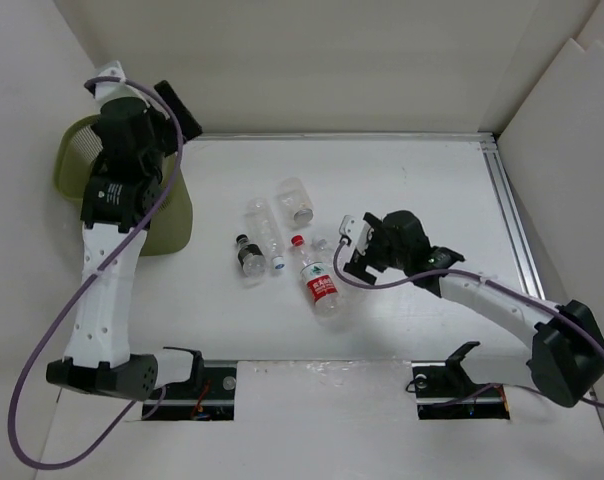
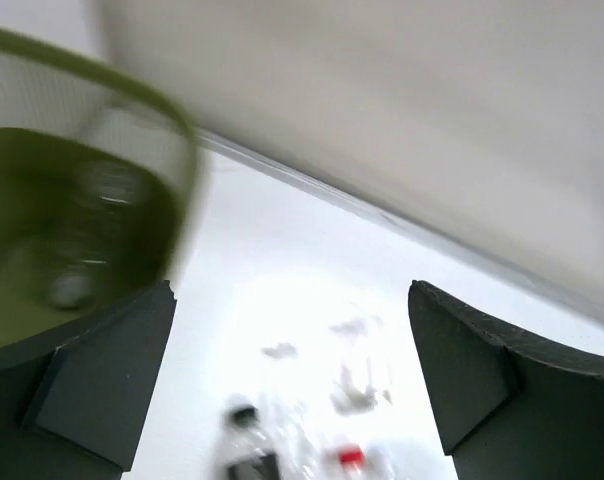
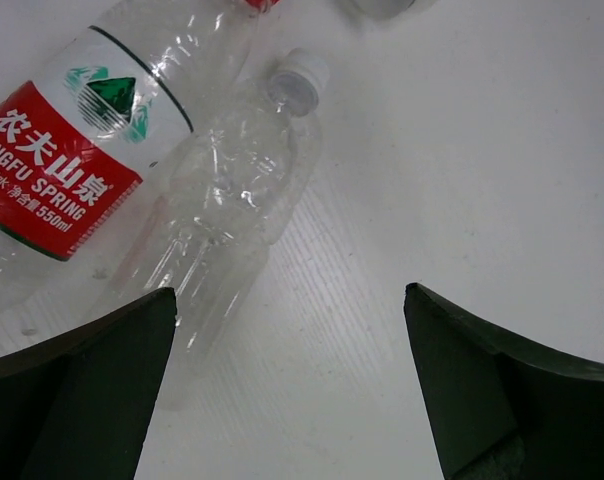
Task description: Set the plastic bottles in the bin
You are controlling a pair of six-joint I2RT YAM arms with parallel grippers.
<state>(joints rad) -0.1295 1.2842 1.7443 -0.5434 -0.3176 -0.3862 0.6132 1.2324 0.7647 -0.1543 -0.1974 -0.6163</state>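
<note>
The olive-green bin [image 1: 174, 215] stands at the left, partly under my left arm. My left gripper [image 1: 178, 108] is open and empty beside the bin's far rim. In the left wrist view the bin [image 2: 177, 150] is at the left with a blurred clear shape inside, and my left gripper [image 2: 292, 390] holds nothing. Several bottles lie mid-table: a red-capped, red-labelled one [image 1: 319, 285], a dark-capped one [image 1: 250, 258], a clear one [image 1: 265, 232] and a short, wide one [image 1: 294, 198]. My right gripper [image 1: 352, 245] is open just right of the red bottle. The right wrist view shows the red-labelled bottle [image 3: 72, 170] and a white-capped bottle [image 3: 232, 190] ahead of my open right gripper [image 3: 287, 390].
White walls close the table at the back, left and right. A metal rail [image 1: 512, 220] runs along the right edge. The dark-capped bottle [image 2: 244, 440] and the red cap [image 2: 349, 458] show blurred in the left wrist view.
</note>
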